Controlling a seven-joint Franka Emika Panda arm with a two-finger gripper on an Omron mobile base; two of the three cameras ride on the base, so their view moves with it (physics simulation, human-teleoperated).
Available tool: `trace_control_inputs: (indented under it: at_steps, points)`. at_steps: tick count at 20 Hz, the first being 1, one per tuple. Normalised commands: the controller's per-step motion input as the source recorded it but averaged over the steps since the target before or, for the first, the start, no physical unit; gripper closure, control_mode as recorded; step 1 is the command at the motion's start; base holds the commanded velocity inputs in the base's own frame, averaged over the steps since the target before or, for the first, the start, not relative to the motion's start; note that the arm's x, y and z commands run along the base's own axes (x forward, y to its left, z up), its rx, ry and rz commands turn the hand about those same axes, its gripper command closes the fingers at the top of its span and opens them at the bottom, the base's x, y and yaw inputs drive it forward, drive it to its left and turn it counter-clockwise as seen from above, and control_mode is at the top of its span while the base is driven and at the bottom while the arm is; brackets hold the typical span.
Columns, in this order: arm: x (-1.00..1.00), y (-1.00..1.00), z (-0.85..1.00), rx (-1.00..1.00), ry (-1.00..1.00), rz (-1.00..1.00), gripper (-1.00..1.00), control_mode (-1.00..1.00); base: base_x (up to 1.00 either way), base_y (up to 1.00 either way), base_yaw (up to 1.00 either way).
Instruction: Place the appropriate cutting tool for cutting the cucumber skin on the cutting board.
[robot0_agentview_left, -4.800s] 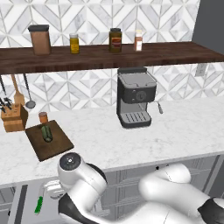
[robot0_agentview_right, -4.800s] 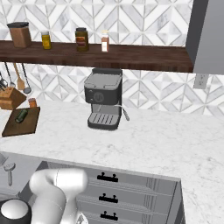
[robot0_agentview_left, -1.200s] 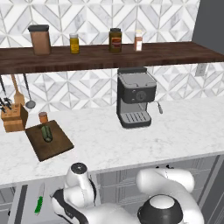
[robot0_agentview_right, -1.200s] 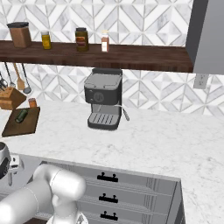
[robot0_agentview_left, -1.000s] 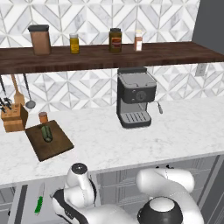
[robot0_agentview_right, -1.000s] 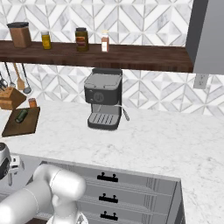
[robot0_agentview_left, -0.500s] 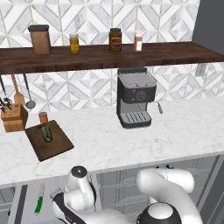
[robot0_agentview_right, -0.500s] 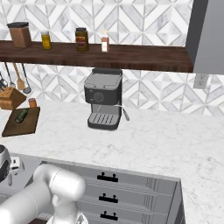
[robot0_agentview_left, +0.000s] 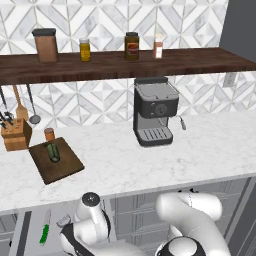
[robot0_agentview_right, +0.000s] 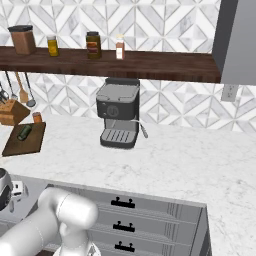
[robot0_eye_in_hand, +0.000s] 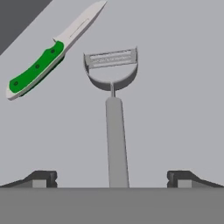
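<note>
My claw (robot0_eye_in_hand: 112, 177) is spread as wide as it goes, nothing pinched, reaching down into the open drawer below the counter. Peeler (robot0_eye_in_hand: 112, 109) lies flat on the grey drawer floor, handle running straight between my fingertips (robot0_eye_in_hand: 41, 178), Y-head pointing away. Knife (robot0_eye_in_hand: 49, 56) with green handle lies just beside the head, angled off to one side, apart from the peeler.

Cutting board (robot0_agentview_left: 62, 167) sits up on the counter at the far left, cucumber (robot0_agentview_left: 52, 152) resting on it, knife block (robot0_agentview_left: 16, 135) just behind.

Risks as I judge them:
- Handle is slim; closing off-centre or too high could let it pivot or slip out (a thin, flat thing on a hard floor).
- Descending too far jams tips on the drawer floor.
- Drifting toward the head could nudge the knife.
- Lifting out, the peeler might catch the drawer edge or counter lip.
</note>
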Motion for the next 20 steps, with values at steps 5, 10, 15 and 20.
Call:
trace_control_inputs:
  at_steps: [5, 10, 15, 20]
  points:
    - [0.00, 0.00, -0.06, 0.00, 0.00, 0.00, -1.00, -1.00, 0.00, 0.00, 0.00]
    - [0.00, 0.00, -0.09, 0.00, 0.00, 0.00, -1.00, -1.00, 0.00, 0.00, 0.00]
    - [0.00, 0.00, 0.00, 0.00, 0.00, 0.00, -1.00, -1.00, 0.00, 0.00, 0.00]
    - [0.00, 0.00, -0.08, 0.00, 0.00, 0.00, -1.00, -1.00, 0.00, 0.00, 0.00]
